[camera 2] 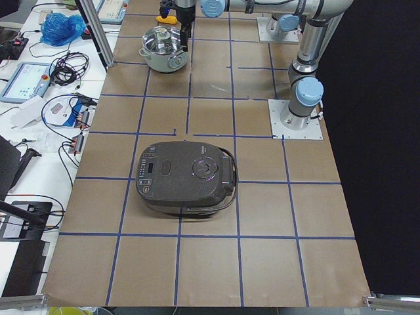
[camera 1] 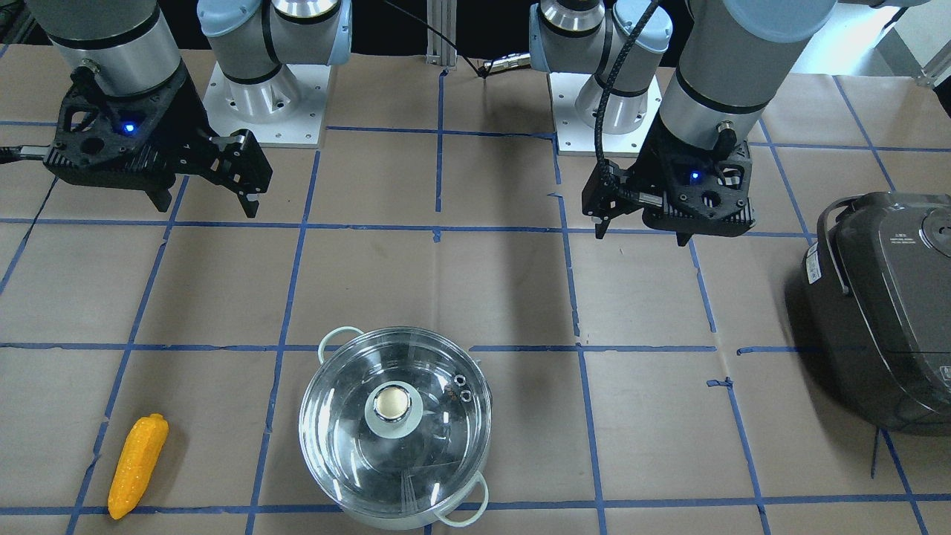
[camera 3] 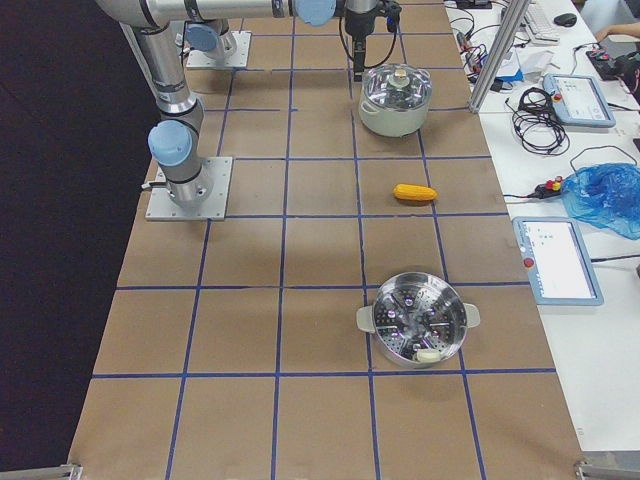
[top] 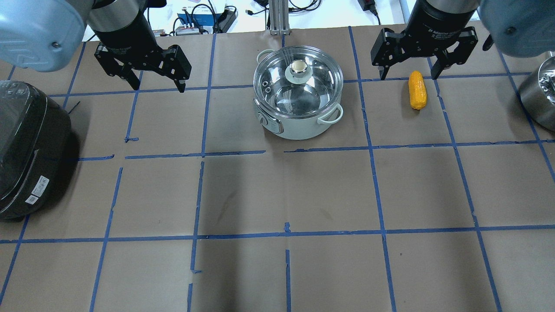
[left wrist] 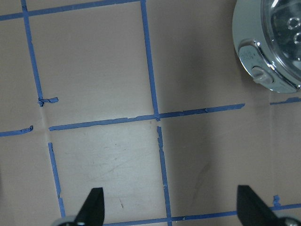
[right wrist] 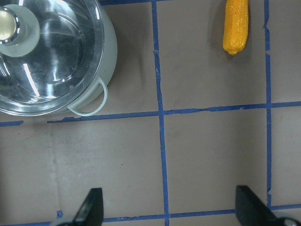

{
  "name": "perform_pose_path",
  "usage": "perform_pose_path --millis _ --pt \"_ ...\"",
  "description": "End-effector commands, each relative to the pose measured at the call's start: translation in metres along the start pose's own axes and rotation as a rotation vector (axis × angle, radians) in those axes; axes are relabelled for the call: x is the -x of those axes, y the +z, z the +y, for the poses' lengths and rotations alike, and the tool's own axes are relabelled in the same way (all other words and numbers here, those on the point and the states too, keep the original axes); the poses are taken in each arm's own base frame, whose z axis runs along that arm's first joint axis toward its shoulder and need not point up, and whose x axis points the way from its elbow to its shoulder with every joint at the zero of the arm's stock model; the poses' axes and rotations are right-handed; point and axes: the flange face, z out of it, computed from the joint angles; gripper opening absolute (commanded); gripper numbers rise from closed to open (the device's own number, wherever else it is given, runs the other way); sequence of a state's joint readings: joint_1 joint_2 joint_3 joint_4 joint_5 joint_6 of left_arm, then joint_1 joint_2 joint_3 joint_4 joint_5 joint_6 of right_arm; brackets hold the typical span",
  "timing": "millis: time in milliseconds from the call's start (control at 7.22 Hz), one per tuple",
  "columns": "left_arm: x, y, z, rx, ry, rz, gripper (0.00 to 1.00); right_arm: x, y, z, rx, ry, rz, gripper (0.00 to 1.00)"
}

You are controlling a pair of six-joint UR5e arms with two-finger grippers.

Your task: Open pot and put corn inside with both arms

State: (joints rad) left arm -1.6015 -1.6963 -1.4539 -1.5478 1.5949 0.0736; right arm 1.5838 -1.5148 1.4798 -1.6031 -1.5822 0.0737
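The pot (top: 299,112) stands at the far middle of the table with its glass lid on and a pale knob (top: 298,67) on top. It also shows in the front view (camera 1: 416,513) and the right wrist view (right wrist: 110,52). The yellow-orange corn (top: 417,90) lies on the paper to the pot's right, also in the front view (camera 1: 137,464) and the right wrist view (right wrist: 235,26). My left gripper (top: 158,86) is open and empty, above the table left of the pot. My right gripper (top: 408,71) is open and empty, above the table well short of the corn's near end.
A dark grey rice cooker (top: 30,147) sits at the table's left side. A steel steamer pot (camera 3: 415,320) with a perforated insert stands at the right end. The table is covered in brown paper with a blue tape grid (top: 286,151).
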Motion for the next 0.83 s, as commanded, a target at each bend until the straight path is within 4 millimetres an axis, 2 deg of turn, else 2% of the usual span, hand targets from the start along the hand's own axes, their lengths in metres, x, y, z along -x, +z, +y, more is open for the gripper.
perform_pose_path --millis 0,277,415,554,692 --pt "0.0 0.001 0.0 0.004 0.0 -0.003 1.0 0.0 -0.005 -0.003 -0.019 0.007 -0.01 1.0" --pt "0.0 0.001 0.0 0.004 0.0 -0.003 1.0 -0.002 0.002 -0.002 -0.001 0.007 -0.003 1.0" --pt "0.0 0.0 0.001 0.001 -0.001 -0.003 1.0 -0.007 0.005 -0.008 -0.006 0.016 0.001 1.0" --pt "-0.001 0.003 -0.009 0.005 -0.012 -0.003 1.0 -0.024 0.02 -0.03 -0.019 0.053 0.009 1.0" --pt "-0.012 -0.005 -0.016 -0.017 -0.091 0.021 1.0 -0.042 0.041 -0.049 -0.011 0.086 0.006 1.0"
